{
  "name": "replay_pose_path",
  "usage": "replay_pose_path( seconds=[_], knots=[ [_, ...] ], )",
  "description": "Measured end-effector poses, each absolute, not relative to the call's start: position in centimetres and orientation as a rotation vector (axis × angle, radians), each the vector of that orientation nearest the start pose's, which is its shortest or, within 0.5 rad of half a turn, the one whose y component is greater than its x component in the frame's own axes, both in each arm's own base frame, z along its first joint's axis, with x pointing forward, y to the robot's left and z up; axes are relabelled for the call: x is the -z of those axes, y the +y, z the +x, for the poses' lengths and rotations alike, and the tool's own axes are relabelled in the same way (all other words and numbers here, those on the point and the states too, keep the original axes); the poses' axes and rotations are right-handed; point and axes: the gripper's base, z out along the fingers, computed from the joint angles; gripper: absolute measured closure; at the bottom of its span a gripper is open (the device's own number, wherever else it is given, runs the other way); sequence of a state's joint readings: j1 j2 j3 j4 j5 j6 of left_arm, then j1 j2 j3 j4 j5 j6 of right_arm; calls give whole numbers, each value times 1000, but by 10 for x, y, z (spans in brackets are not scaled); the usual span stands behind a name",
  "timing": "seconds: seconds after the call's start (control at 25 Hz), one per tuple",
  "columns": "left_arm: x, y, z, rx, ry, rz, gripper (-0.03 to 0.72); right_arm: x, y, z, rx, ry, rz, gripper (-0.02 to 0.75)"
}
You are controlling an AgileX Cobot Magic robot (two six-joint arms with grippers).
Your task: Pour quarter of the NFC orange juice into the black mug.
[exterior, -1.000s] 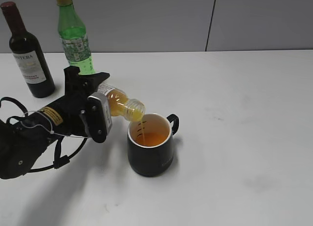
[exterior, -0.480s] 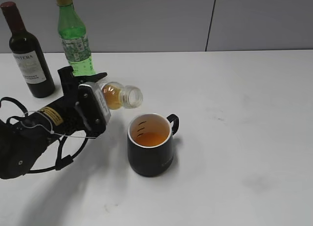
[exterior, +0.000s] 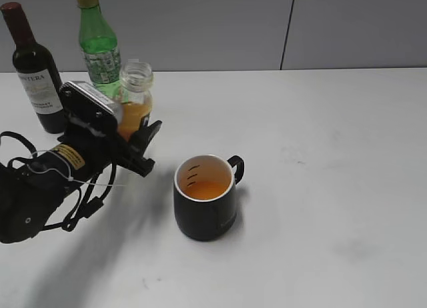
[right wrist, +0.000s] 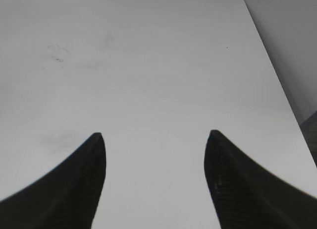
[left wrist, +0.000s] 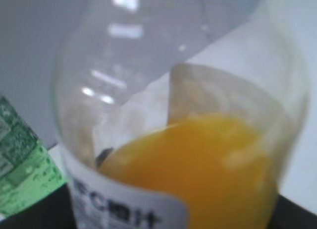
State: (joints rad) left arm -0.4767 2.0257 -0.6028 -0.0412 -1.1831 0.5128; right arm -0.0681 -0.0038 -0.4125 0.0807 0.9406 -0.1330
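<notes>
My left gripper (exterior: 130,131) is shut on the NFC orange juice bottle (exterior: 135,98) and holds it upright above the table, left of the black mug (exterior: 205,196). The bottle is capless and partly full of orange liquid. It fills the left wrist view (left wrist: 198,159), where its white label shows at the bottom. The mug stands on the table with orange juice in its white interior and its handle to the right. My right gripper (right wrist: 154,140) is open and empty over bare table; it does not show in the exterior view.
A dark wine bottle (exterior: 35,71) and a taller green bottle (exterior: 100,48) stand at the back left, just behind the left arm. The white table (exterior: 333,155) runs to a grey wall at the back. Its right edge shows in the right wrist view (right wrist: 282,90).
The left gripper has turned the bottle from tipped over the mug back to upright. The juice stream has stopped.
</notes>
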Motion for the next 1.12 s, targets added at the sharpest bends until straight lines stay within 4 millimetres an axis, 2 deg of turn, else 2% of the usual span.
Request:
replay_pose_path(
  seconds=[0.12, 0.32, 0.64, 0.72, 0.92, 1.12],
  knots=[
    [-109, -147, 294, 90, 1600, 630, 219, -262, 5, 9, 33, 2005, -59, 258],
    [-111, -149, 297, 187, 1629, 517, 219, -262, 5, 9, 33, 2005, -59, 258],
    [-136, -160, 344, 202, 1557, 452, 219, -262, 5, 9, 33, 2005, -59, 258],
    [-137, -166, 355, 221, 1547, 454, 219, -262, 5, 9, 33, 2005, -59, 258],
    [-130, -185, 379, 252, 1541, 505, 219, -262, 5, 9, 33, 2005, -59, 258],
    [-111, -192, 391, 277, 1580, 496, 219, -262, 5, 9, 33, 2005, -59, 258]
  ],
)
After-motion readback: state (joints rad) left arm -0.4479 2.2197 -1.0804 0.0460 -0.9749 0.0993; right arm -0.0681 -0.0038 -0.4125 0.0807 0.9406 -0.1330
